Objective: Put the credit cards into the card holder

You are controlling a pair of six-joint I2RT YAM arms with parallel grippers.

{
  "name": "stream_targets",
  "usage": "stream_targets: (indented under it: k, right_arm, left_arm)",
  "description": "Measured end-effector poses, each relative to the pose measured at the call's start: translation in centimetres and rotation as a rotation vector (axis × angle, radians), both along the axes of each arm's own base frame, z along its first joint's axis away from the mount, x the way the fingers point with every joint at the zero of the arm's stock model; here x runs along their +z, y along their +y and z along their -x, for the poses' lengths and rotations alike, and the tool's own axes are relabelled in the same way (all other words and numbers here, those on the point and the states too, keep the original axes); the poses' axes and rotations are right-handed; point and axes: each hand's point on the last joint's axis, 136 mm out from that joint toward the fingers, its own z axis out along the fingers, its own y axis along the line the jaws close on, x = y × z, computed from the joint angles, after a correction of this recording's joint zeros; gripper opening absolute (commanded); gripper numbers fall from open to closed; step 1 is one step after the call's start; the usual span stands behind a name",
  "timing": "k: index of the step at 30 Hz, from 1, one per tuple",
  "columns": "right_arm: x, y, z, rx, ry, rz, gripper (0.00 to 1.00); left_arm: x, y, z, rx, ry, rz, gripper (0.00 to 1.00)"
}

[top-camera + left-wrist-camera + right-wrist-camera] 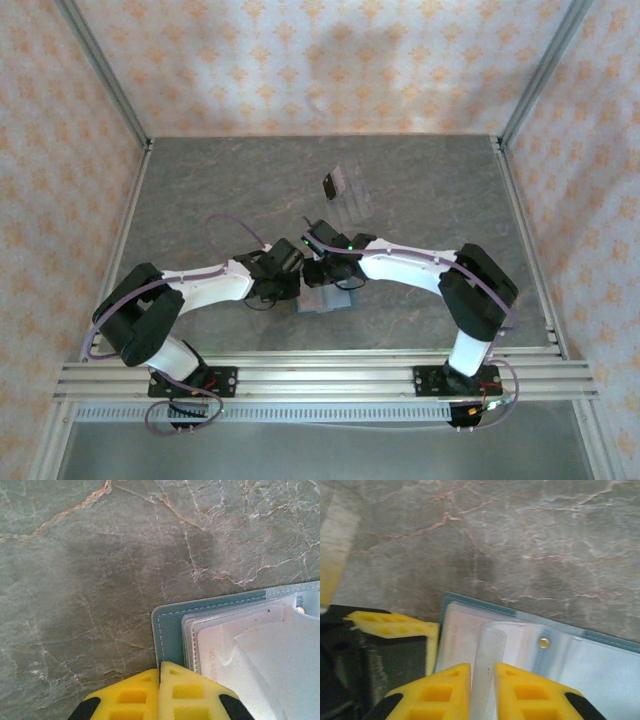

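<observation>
top view, card holder (322,302): pale teal, flat on the grey counter (200,200); largely covered by the two wrists meeting above it, and the fingers are hard to make out here.
top view, clear tray (352,203): beyond the card holder and well apart from it; a dark card (330,185) stands at its left end, too small to read.
left wrist, left fingers (135,697): clenched, tips meeting at the card holder's (167,630) left edge; I cannot tell whether the cover is pinched between them.
left wrist, inside: sleeves (187,630) stacked over a pale card (215,652) with blurred reddish lettering; the holder's right part is cut off.
right wrist, right fingers (530,690): slightly parted, with a curled sleeve (482,665) between them; I cannot tell whether they are grasping it or have released it.
right wrist, card holder (600,638): open, stud (543,642) in the middle, a light card (460,640) behind plastic; left fingers (395,624) just beside its left edge.
</observation>
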Motion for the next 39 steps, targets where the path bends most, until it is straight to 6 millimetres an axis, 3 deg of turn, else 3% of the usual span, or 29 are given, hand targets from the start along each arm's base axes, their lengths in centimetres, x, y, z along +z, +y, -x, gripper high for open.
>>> stream_targets:
  k: [19, 27, 39]
  right_arm:
    - [-0.5, 0.2, 0.6, -0.005, 0.058, -0.035, 0.26]
    - [-1.9, -0.8, 1.5, -0.011, 0.099, -0.019, 0.29]
    - [-0.9, -2.6, 0.5, -0.063, 0.043, 0.011, 0.30]
  left_arm:
    - [-0.1, 0.0, 0.0, 0.002, -0.002, 0.003, 0.00]
    - [-0.1, 0.0, 0.0, 0.002, -0.001, 0.004, 0.00]
    - [-0.1, -0.1, 0.0, 0.001, -0.001, 0.007, 0.00]
